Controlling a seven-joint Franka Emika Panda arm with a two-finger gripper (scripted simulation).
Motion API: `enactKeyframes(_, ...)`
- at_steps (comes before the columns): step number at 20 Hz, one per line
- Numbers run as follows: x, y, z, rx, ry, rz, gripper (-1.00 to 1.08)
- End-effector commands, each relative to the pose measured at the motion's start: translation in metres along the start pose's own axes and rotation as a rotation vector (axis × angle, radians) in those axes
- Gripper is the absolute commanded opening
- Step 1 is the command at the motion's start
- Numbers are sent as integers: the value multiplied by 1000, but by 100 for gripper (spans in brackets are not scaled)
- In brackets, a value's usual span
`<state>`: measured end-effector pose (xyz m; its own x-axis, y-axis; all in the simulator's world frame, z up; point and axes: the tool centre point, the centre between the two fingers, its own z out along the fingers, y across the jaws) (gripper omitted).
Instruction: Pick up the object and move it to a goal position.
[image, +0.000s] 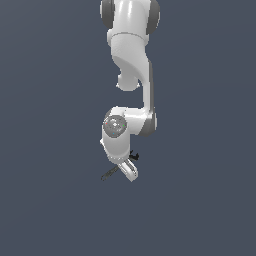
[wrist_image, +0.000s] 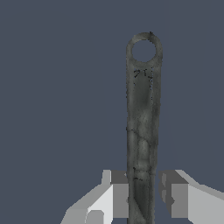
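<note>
The object is a slender dark grey-green tool with a ring at its far end. In the wrist view its handle runs straight out from between my two white fingers. My gripper is shut on the handle; one pad touches it and only a sliver shows at the other. In the exterior view the object sticks out to the exterior view's left of my gripper, with its black head on the other side. The arm hangs down from above.
Only a plain dark blue-grey ground surrounds the arm and tool. No goal marker, other object or edge shows in either view.
</note>
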<state>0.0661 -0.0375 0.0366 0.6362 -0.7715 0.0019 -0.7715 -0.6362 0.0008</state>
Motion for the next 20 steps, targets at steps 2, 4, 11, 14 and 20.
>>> enactKeyframes(2, 13, -13, -7, 0, 0, -1, -100)
enactKeyframes(4, 21, -19, -11, 0, 0, -1, -100)
enactKeyframes(11, 43, -41, -21, 0, -1, -2, -100)
enactKeyframes(14, 51, -48, -25, 0, -1, -2, -100)
enactKeyframes(20, 63, -60, -31, 0, -1, -2, -100)
